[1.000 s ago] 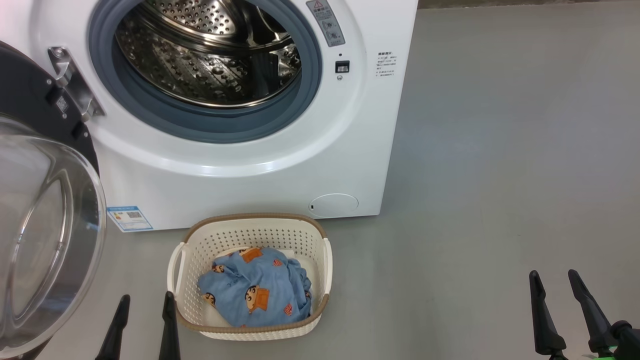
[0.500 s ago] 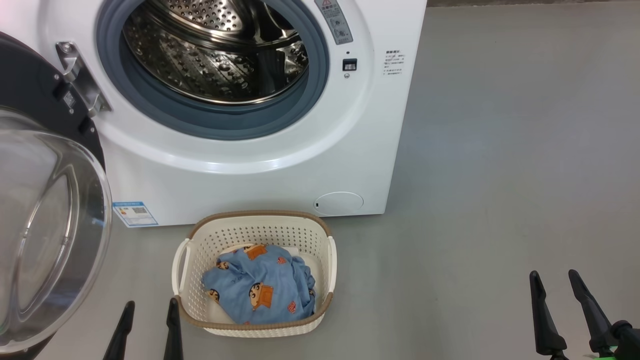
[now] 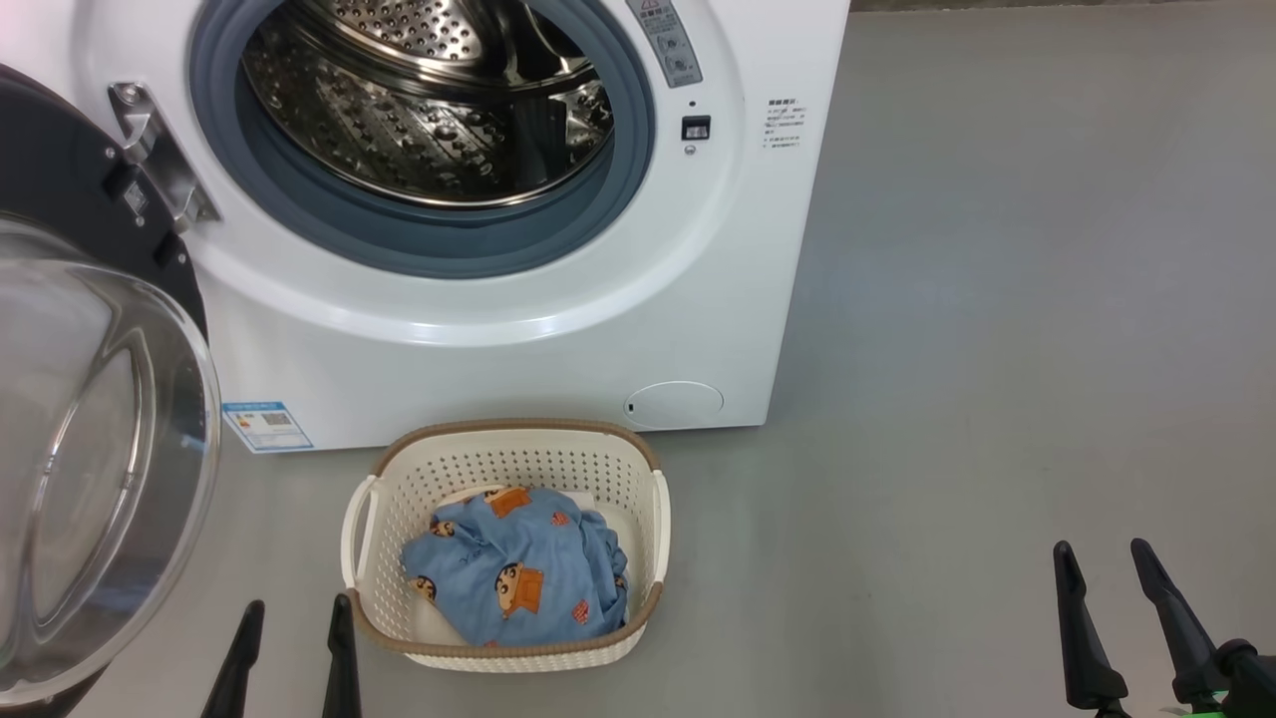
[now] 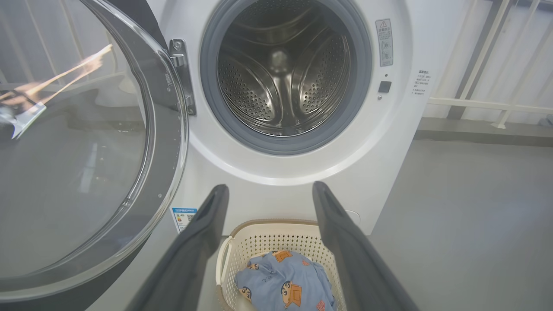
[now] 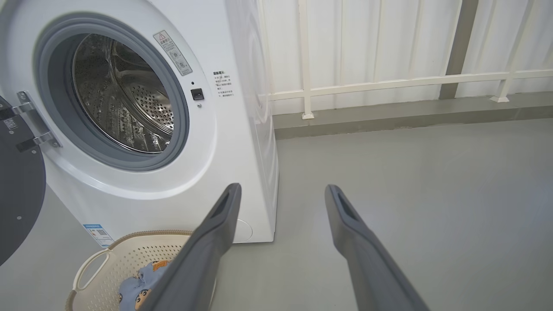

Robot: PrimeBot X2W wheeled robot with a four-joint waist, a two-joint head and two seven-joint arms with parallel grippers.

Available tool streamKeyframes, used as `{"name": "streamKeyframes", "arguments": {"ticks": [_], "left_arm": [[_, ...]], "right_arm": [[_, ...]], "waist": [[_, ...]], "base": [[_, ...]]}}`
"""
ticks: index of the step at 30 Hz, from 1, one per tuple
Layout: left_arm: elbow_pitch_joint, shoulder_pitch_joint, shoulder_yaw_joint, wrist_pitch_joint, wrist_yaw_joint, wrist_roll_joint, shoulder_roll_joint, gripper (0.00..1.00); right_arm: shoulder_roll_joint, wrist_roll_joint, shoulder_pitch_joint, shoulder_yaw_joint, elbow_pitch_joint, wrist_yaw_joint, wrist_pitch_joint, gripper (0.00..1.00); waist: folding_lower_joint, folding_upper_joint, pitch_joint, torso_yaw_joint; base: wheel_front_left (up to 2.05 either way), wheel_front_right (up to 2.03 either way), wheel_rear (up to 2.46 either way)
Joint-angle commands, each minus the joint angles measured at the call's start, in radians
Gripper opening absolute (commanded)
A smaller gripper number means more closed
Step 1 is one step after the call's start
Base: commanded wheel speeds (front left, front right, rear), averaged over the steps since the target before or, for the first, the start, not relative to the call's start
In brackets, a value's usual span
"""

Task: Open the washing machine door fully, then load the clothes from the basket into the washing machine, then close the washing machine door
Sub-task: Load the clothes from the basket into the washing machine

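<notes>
Looking down through the head view, locate the washing machine [image 3: 498, 369] standing on the grey floor [image 3: 997, 349], front toward the robot. Note the washing machine door [image 3: 100, 439] standing wide open at the left on its metal hinge [image 3: 155, 160], glass bowl bulging outward, opening fully uncovered. Check the steel drum [image 3: 429, 100] behind the grey gasket [image 3: 429, 254]: bare perforated metal.

Find the basket [image 3: 508, 467] on the floor just in front of the machine's lower front edge, near it but apart, below the round cap [image 3: 675, 404] and to the right of the blue label [image 3: 265, 427]. Identify the clothes [image 3: 518, 578] lying inside the basket: a crumpled light-blue piece with cartoon print on top, a white layer showing beneath at its edges.

Read the left gripper [image 3: 297, 608] low at the left, between door and basket, its right finger appearing just beside the basket's near left corner; fingers spread apart, holding nothing. Through the left wrist view, confirm basket and clothes framed between those fingers, drum straight ahead.

Read the right gripper [image 3: 1101, 546] well to the right of the basket, over bare floor; fingers likewise spread apart, holding nothing. Through the right wrist view, note a white railing [image 5: 389, 84] beyond the machine's side.
</notes>
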Motion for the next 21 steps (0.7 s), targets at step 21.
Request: {"name": "streamKeyframes", "arguments": {"ticks": [21], "left_arm": [[-0.012,-0.021,0.044,-0.006,-0.005,0.003,0.002,1.00]], "right_arm": [[-0.009,-0.013,-0.012,0.022,-0.024,0.002,-0.012,1.00]], "waist": [[0.0000,0.0000,0.015,-0.008]], "base": [[0.60,-0.60,0.00]]}}
